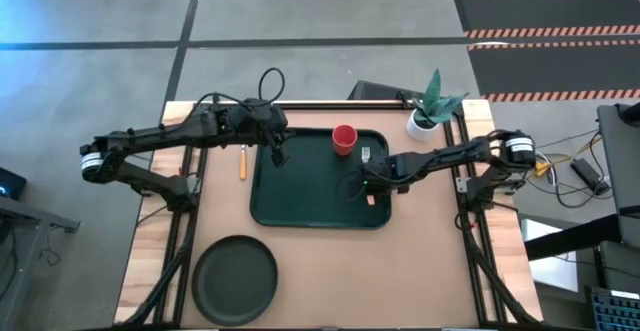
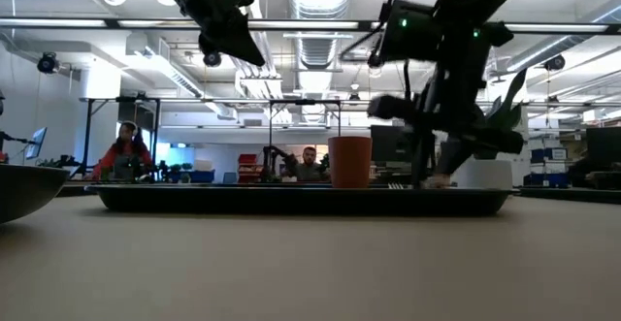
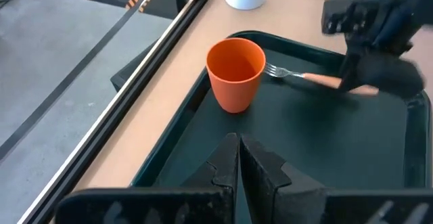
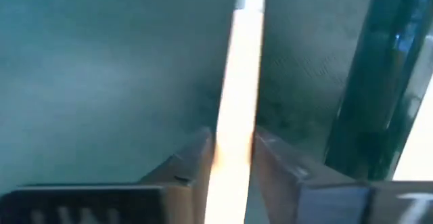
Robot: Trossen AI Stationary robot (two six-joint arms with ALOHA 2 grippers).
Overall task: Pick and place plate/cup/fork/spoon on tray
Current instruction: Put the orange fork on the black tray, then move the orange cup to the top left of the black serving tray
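Note:
The dark green tray [image 1: 300, 206] lies mid-table. On its far part the red cup [image 1: 344, 139] stands upright. The fork [image 3: 298, 75] lies on the tray beside the cup [image 3: 235, 72], with its silver tines toward the cup. My right gripper [image 1: 368, 187] is down over the fork's orange handle, on the tray's right part, and opening around it. My left gripper [image 3: 238, 158] hovers shut above the tray's far left corner and holds nothing. The spoon [image 1: 241, 161] lies on the table left of the tray. The dark plate [image 1: 236, 279] rests near the front left edge. My right gripper has the fork's orange handle [image 4: 237, 116] between its two fingers [image 4: 193, 166], one on each long side. It comes from above, slanting steeply down. The fork lies flat on the tray floor, its tines [image 3: 274, 70] pointing toward the cup.
A white pot with a green plant [image 1: 428, 116] stands at the far right of the table, just beyond the tray's corner. The tray's near half [image 1: 300, 206] is bare. People sit in the room beyond the table in the low view.

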